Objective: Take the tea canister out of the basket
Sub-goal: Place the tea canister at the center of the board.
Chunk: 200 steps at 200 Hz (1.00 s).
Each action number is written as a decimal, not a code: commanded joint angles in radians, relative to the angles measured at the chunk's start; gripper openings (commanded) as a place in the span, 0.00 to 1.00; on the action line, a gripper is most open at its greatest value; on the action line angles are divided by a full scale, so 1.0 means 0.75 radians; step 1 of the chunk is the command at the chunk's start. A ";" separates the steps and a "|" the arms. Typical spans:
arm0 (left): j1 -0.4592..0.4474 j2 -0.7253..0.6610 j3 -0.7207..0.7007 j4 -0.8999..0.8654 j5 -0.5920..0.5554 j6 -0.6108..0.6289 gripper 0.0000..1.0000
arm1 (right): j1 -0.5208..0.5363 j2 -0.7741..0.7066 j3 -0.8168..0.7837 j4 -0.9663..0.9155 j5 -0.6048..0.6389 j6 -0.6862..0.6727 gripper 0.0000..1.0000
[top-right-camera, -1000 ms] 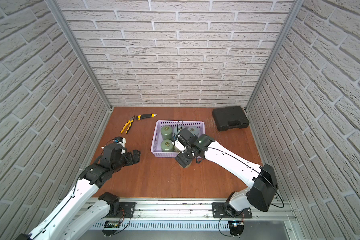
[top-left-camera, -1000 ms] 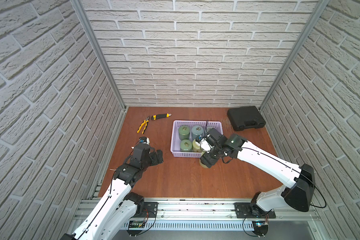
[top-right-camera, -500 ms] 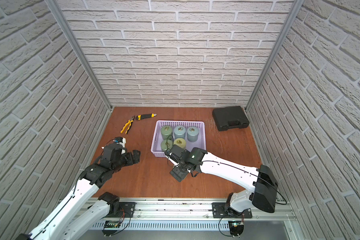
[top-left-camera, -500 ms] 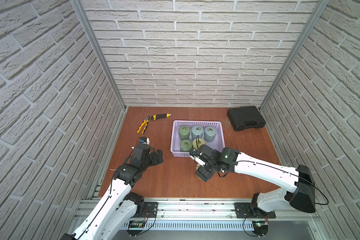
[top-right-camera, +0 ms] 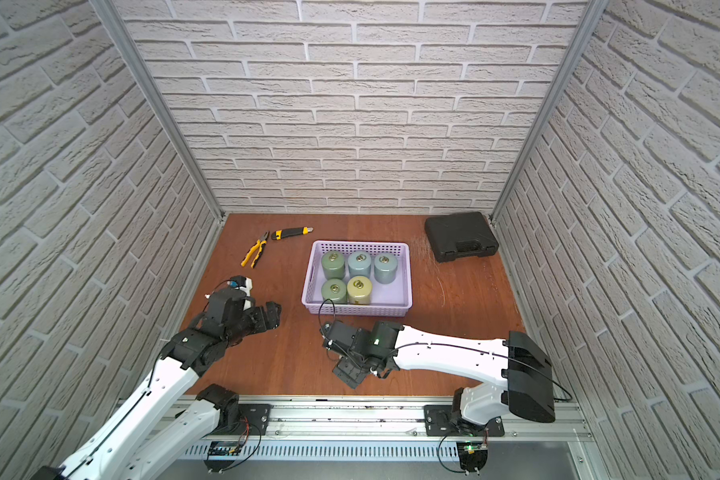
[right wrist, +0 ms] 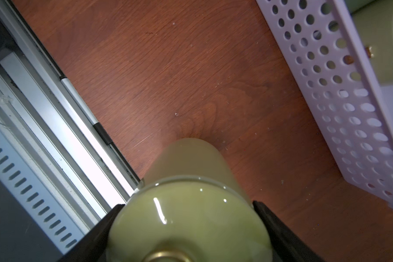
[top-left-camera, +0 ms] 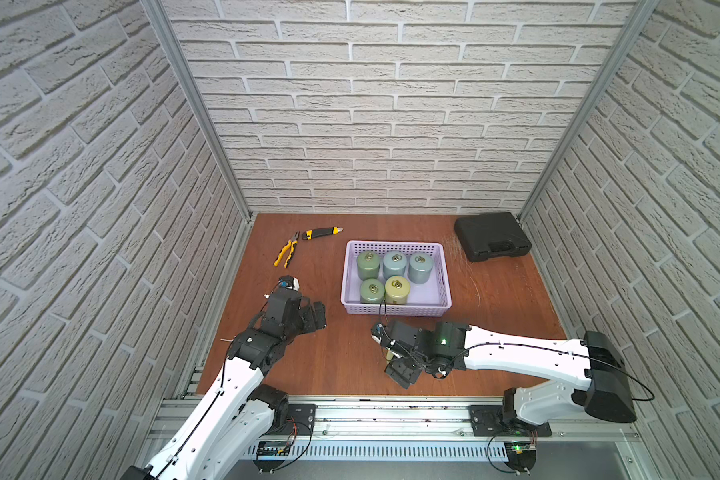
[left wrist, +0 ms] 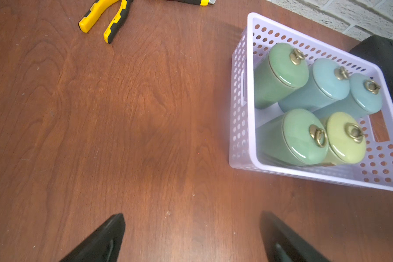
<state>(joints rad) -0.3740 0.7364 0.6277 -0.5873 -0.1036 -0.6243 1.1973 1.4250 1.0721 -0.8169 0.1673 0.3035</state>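
My right gripper [right wrist: 187, 206] is shut on a pale yellow-green tea canister [right wrist: 188, 177], its black fingers [right wrist: 272, 229] pressed on either side just under the lid. The canister is outside the lavender basket [top-left-camera: 395, 309], in front of its near wall and close to the table's front edge. In both top views my right gripper [top-left-camera: 396, 354] hides nearly all of it; only a sliver of the canister [top-left-camera: 390, 356] shows. I cannot tell whether its base touches the wood. Several more canisters [top-left-camera: 397, 289] stand in the basket [top-right-camera: 356, 309]. My left gripper [top-left-camera: 314, 318] stands open and empty, left of the basket [left wrist: 238, 113].
Yellow pliers [top-left-camera: 287, 253] and a yellow-black utility knife [top-left-camera: 320, 233] lie at the back left. A black hard case [top-left-camera: 491, 237] sits at the back right. The aluminium rail [right wrist: 61, 127] runs along the table's front edge, close to the held canister. Brick walls enclose three sides.
My right gripper has carried the yellow-green canister from the basket's front wall out toward the table's front edge and lower. The left arm has not moved.
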 commanded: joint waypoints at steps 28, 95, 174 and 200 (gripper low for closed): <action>0.005 -0.012 -0.024 0.004 0.016 -0.004 0.98 | 0.058 -0.004 -0.016 0.125 0.055 0.059 0.50; 0.005 -0.012 -0.031 0.009 0.015 -0.006 0.98 | 0.097 0.013 -0.070 0.161 0.073 0.106 0.50; 0.006 -0.012 -0.034 0.018 0.012 -0.008 0.98 | 0.113 0.032 -0.123 0.210 0.071 0.123 0.50; 0.005 -0.012 -0.031 0.016 0.011 -0.008 0.98 | 0.113 0.048 -0.127 0.219 0.069 0.123 0.51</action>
<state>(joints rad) -0.3740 0.7364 0.6136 -0.5884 -0.0963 -0.6258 1.2720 1.4605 0.9749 -0.7181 0.1905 0.3862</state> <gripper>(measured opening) 0.983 0.859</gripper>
